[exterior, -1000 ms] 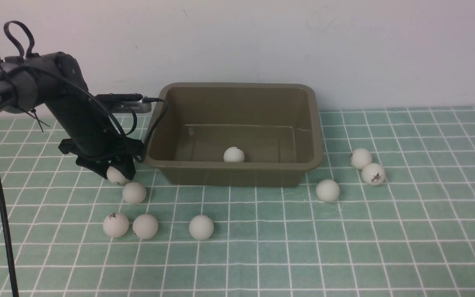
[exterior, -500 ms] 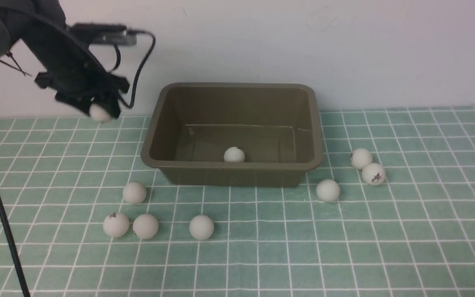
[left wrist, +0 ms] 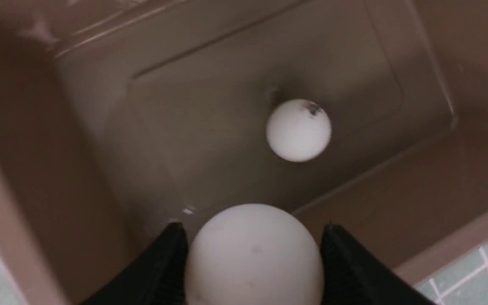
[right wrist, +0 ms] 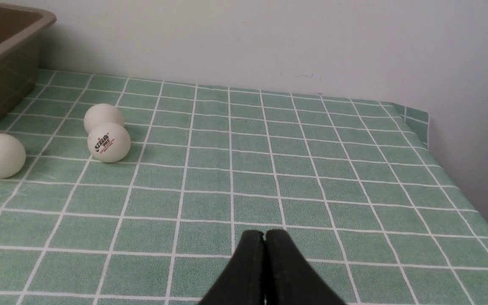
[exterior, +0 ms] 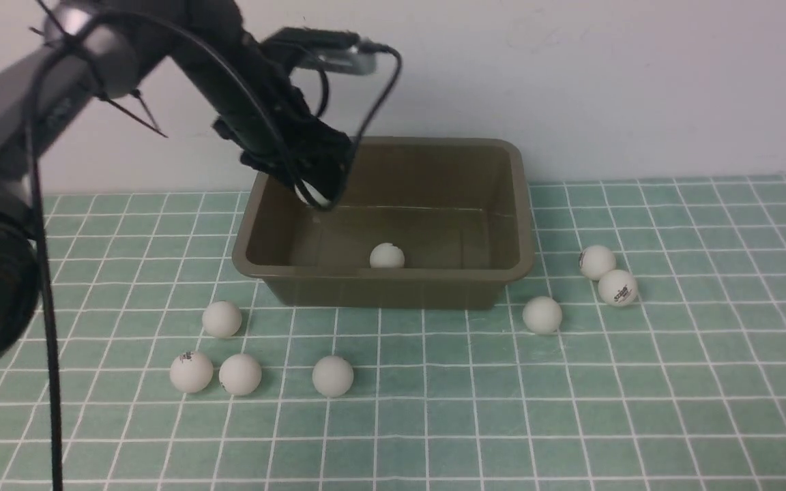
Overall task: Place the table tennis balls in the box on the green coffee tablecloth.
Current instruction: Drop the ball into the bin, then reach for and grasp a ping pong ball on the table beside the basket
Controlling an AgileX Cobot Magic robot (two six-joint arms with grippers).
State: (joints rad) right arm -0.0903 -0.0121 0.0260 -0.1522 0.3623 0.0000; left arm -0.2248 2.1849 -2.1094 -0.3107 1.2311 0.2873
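Table tennis balls [exterior: 222, 318]: matte white spheres

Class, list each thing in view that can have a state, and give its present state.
Box: upright, open-topped.
Inner ball: resting on box floor.
Held ball: gripped above the box.
Left end effector: shut on held ball.
Right end effector: shut, empty.
Cloth: spread flat.
Other seven balls: loose on cloth.

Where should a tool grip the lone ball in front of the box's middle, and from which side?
Probably grip the lone ball across its middle, straight down from above. It is round, so any opposite sides serve, and it sits on the cloth apart from the neighbouring ball to its left.
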